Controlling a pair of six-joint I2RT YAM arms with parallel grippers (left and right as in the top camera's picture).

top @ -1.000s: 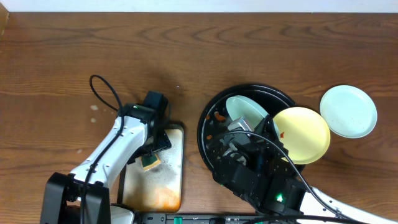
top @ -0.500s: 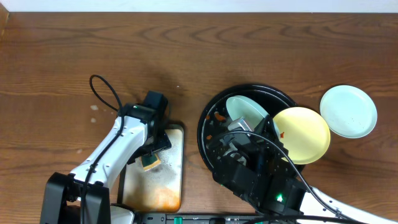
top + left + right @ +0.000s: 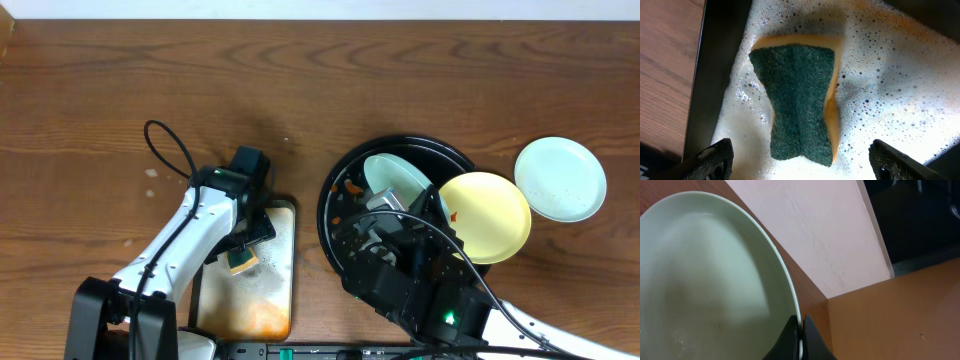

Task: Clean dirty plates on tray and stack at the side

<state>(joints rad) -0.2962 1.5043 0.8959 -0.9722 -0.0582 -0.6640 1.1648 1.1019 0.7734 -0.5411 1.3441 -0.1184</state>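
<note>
Pinching the rim of a mint plate [image 3: 705,280], the right claw [image 3: 801,330] hides part of the black tray [image 3: 400,141]; the left claw [image 3: 802,159] gapes above a foamy sponge [image 3: 797,100].

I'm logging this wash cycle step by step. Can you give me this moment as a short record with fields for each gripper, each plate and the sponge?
left gripper: open, hovering over the sponge
sponge: green side up, in foam on the rectangular metal tray
right gripper: shut on the rim of the held mint plate
held mint plate: tilted, above the black tray
yellow plate: lying across the black tray's right rim
other mint plate: on the table, beside the yellow plate
</note>
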